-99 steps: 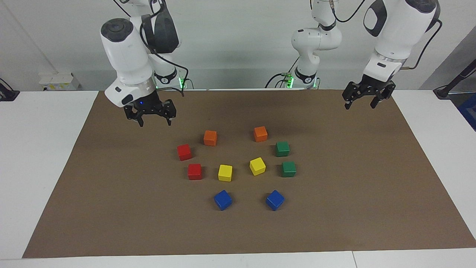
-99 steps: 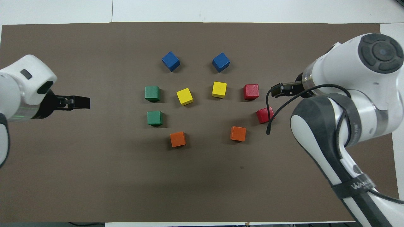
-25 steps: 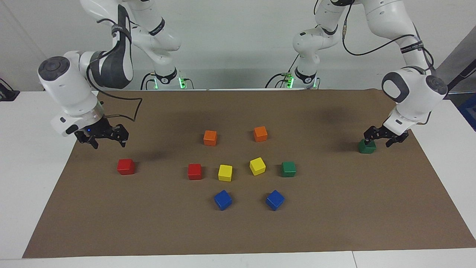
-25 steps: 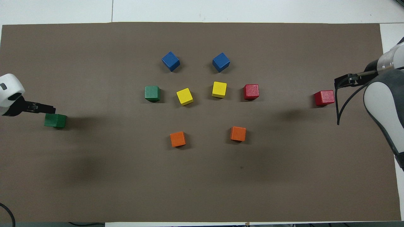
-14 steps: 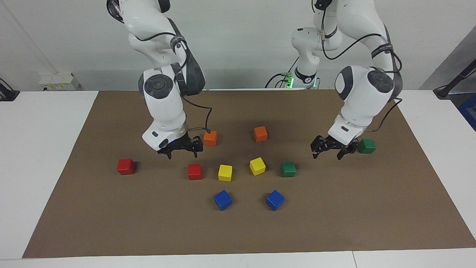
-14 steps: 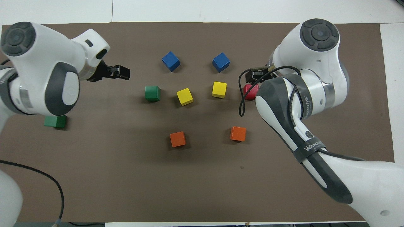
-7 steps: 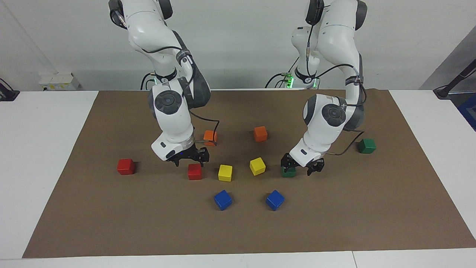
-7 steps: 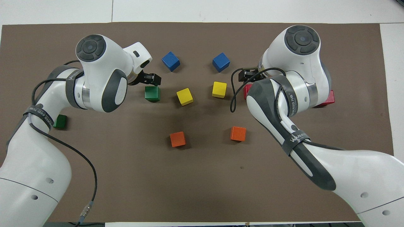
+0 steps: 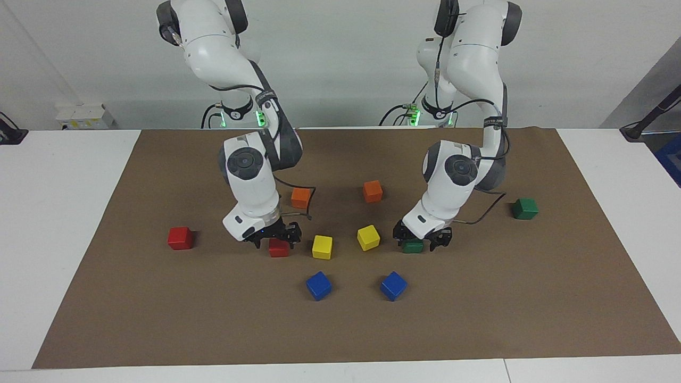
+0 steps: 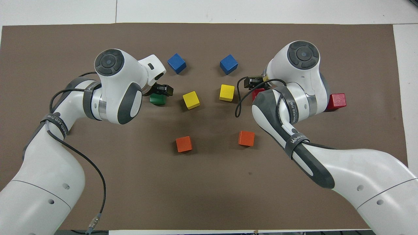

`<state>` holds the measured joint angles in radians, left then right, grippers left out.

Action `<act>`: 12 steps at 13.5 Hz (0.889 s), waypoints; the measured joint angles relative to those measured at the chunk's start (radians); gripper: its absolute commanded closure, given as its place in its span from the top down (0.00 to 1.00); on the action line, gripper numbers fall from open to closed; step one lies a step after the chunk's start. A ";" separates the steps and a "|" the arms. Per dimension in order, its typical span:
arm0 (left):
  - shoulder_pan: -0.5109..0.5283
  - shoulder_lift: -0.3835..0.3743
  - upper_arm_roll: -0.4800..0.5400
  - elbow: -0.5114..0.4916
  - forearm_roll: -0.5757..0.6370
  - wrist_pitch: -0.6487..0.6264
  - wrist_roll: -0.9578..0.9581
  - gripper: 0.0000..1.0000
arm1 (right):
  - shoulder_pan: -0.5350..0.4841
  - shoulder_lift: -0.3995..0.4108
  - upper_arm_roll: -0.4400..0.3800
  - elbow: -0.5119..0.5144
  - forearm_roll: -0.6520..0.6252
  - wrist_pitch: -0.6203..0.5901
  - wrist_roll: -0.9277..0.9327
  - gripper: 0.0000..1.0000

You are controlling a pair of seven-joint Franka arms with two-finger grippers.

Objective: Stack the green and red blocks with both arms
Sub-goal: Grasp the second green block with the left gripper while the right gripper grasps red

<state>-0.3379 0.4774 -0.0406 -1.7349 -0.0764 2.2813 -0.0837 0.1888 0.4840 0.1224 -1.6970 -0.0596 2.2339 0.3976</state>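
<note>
left tool (image 9: pixel 423 240) spread, straddling green block (image 9: pixel 413 246) beside yellow cube (image 9: pixel 368 237) | right tool (image 9: pixel 275 238) spread, straddling red block (image 9: pixel 279 248) beside the other yellow cube (image 9: pixel 322 247)

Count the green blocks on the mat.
2. One green block sits alone toward the left arm's end of the mat. The other green block is beside a yellow cube, under the left tool.

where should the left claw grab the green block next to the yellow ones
Straight down from above, the claw's fingers on two opposite upright faces of the green block. It sits flat and apart from the yellow block beside it. The open left claw already straddles it.
</note>
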 measured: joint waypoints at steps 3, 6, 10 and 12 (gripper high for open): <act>-0.002 0.000 0.000 -0.014 0.002 0.015 -0.020 0.00 | 0.000 0.000 0.000 -0.023 0.000 0.019 0.000 0.97; -0.003 -0.002 0.003 -0.012 0.017 0.008 -0.034 0.00 | -0.002 0.000 -0.001 -0.057 -0.001 0.062 0.000 0.00; 0.023 -0.045 0.023 0.027 0.017 -0.080 -0.040 0.00 | -0.030 -0.010 -0.002 -0.053 -0.002 0.015 -0.090 0.00; 0.086 -0.121 0.027 0.041 0.019 -0.169 -0.038 0.00 | -0.049 -0.026 -0.003 0.011 -0.003 -0.113 -0.120 0.00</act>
<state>-0.2522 0.3563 -0.0140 -1.6938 -0.0575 2.1125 -0.1213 0.1399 0.4579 0.1195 -1.6864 -0.0627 2.1207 0.2777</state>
